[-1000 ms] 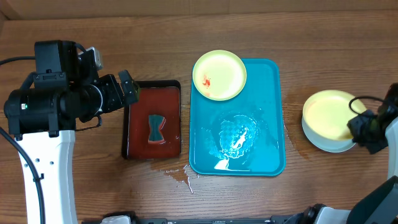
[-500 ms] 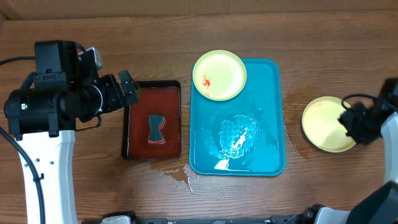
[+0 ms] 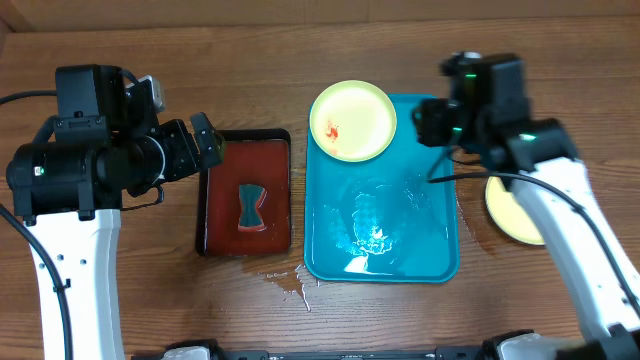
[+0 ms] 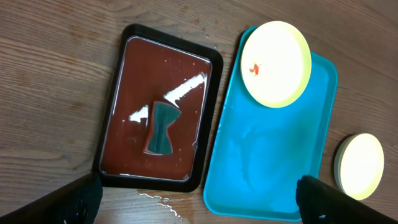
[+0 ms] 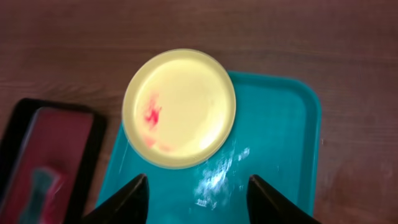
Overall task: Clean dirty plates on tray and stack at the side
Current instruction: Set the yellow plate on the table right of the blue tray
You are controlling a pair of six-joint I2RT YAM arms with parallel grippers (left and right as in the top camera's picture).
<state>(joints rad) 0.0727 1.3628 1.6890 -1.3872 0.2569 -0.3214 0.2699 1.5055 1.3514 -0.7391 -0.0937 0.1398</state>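
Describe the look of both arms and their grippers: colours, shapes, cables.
The left arm and right arm have smooth white links and bulky black joint housings, with thin black cables looping alongside. A green light glows on the right wrist. Left gripper and right gripper have dark, tapering fingers.

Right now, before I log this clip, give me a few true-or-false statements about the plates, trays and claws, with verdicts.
1. A smeared plate lies at the teal tray's upper-left corner in the overhead view, overlapping its rim. True.
2. The right claw is shut on that plate. False: it hangs open and empty above it.
3. A sponge lies inside the black tray. True.
4. Every plate in view is on the teal tray. False: a yellow plate sits on the table right of the tray.
5. The left claw is open and holds nothing. True.
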